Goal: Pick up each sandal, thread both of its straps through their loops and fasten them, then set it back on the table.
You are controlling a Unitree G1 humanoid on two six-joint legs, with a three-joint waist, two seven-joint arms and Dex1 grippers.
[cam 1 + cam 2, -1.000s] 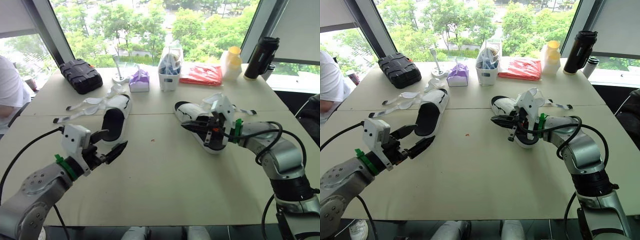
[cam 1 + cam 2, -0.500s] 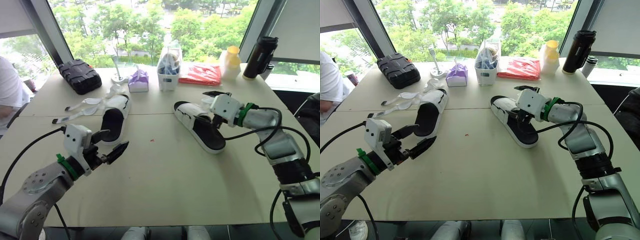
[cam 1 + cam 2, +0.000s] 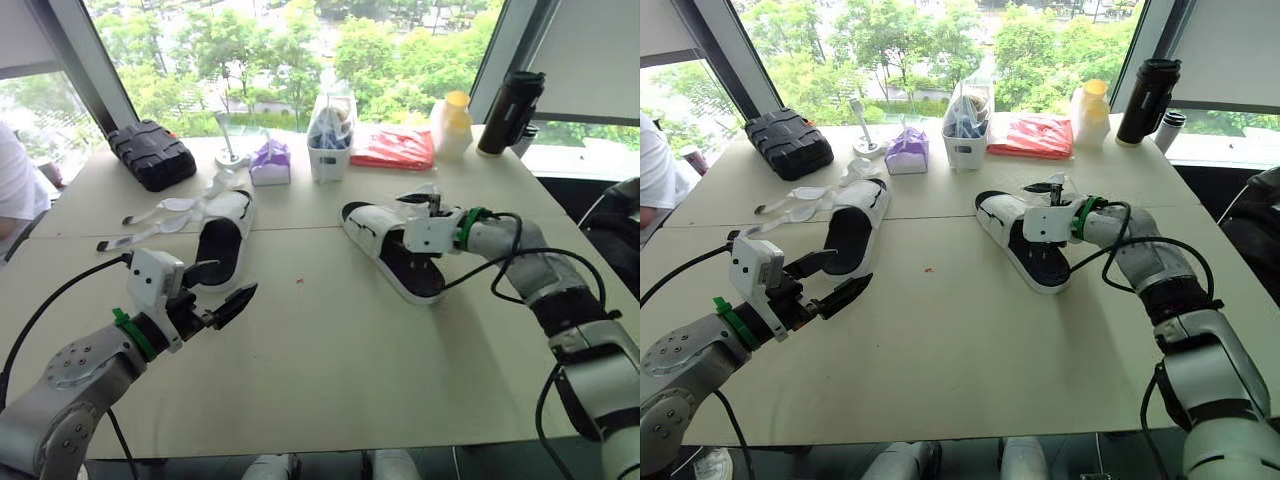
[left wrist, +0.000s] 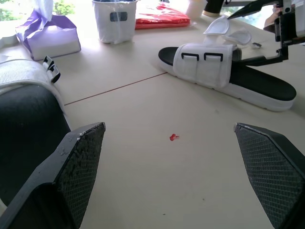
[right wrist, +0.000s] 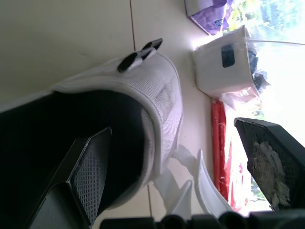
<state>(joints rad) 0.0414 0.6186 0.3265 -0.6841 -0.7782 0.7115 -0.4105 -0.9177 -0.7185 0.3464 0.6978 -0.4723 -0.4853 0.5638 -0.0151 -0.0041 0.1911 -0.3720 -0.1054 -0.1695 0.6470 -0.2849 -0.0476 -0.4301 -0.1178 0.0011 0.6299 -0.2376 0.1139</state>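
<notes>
The right sandal (image 3: 385, 245), white with a black footbed, lies flat on the table (image 3: 330, 350); its two loose straps (image 3: 422, 193) stick out on the far side. My right gripper (image 3: 420, 213) is open at that far edge, one finger over the footbed (image 5: 57, 138) and the other beyond the straps (image 5: 190, 186), holding nothing. The left sandal (image 3: 228, 240) lies to the left with its straps (image 3: 160, 213) spread out unfastened. My left gripper (image 3: 222, 287) hovers open just in front of the left sandal's near end (image 4: 24, 119), empty.
Along the far edge by the window stand a black case (image 3: 152, 153), a purple tissue pack (image 3: 264, 163), a white container (image 3: 327, 150), a red packet (image 3: 398, 148), a yellow-capped bottle (image 3: 452, 125) and a black flask (image 3: 505, 98). A person's white sleeve (image 3: 15, 180) is at far left.
My right gripper, shut a second ago, is now open over the right sandal; the sandal still lies flat. The left arm has stayed put.
</notes>
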